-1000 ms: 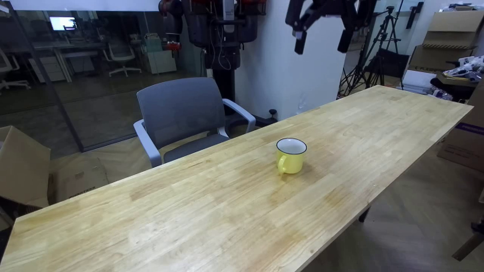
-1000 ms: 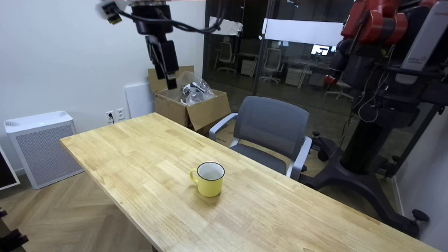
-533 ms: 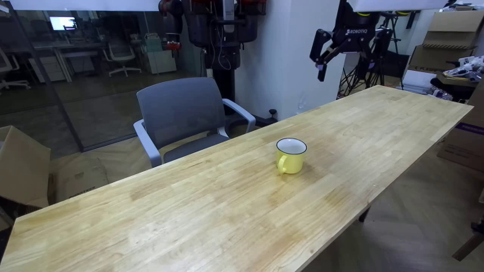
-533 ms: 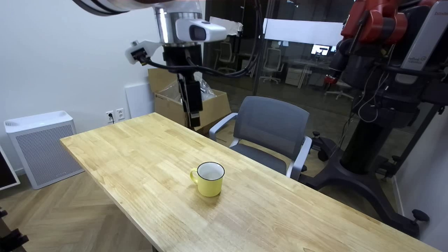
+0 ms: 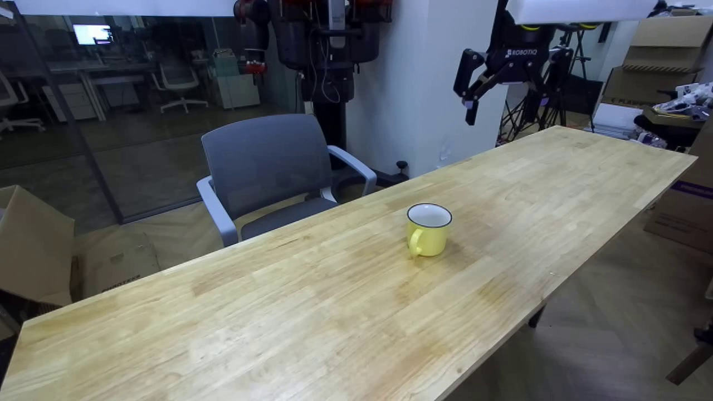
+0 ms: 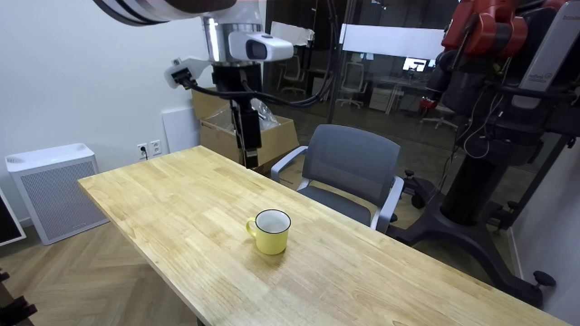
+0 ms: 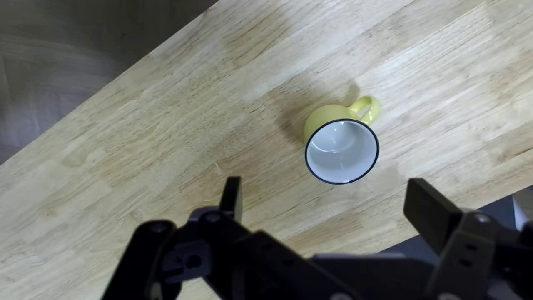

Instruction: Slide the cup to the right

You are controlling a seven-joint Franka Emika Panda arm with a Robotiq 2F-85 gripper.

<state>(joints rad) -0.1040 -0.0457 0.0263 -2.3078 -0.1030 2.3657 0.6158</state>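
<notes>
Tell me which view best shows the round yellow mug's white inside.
Wrist view: it looks steeply down into the round yellow mug, so its white inside shows largest. Both exterior views show it smaller, more slantwise.

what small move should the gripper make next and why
Probably ease the open gripper down toward the yellow mug. In both exterior views the gripper hangs apart from the yellow mug, which stands upright on the wooden table; the wrist view looks down into the yellow mug, so the gripper seems too high to push it yet.
</notes>
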